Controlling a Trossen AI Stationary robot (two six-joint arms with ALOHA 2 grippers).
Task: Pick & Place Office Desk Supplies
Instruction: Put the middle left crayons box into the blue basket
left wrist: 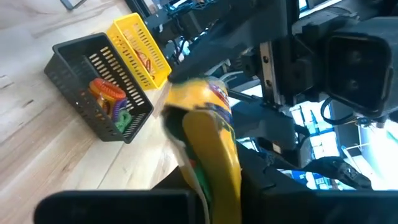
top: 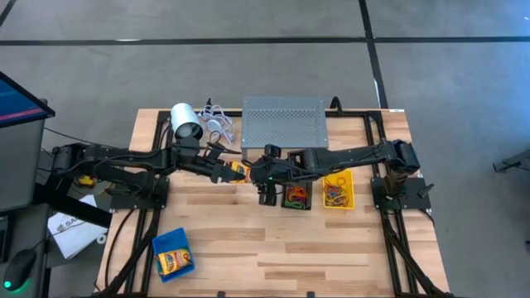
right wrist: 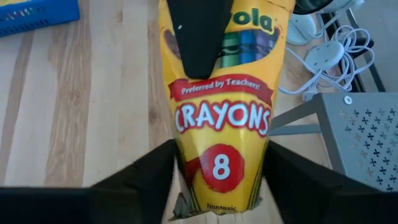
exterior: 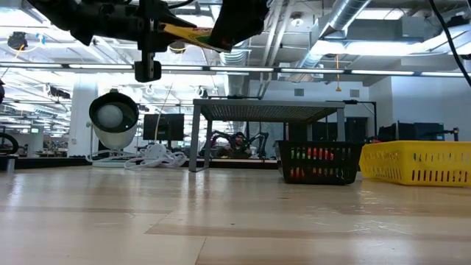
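light: bright, even overhead | shadows: soft | blur: left wrist view

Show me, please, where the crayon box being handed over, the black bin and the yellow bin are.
crayon box (right wrist: 222, 118): right wrist view, its printed front face.
black bin (exterior: 321, 163): low view, its slotted side wall.
yellow bin (top: 348, 199): high view, its right rim.

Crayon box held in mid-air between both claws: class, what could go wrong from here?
1. The crayon box hangs well above the table, between the left claw and the right claw; a mistimed handover could drop it.
2. The left claw seems to pinch only one end, so the box might tilt or slip.
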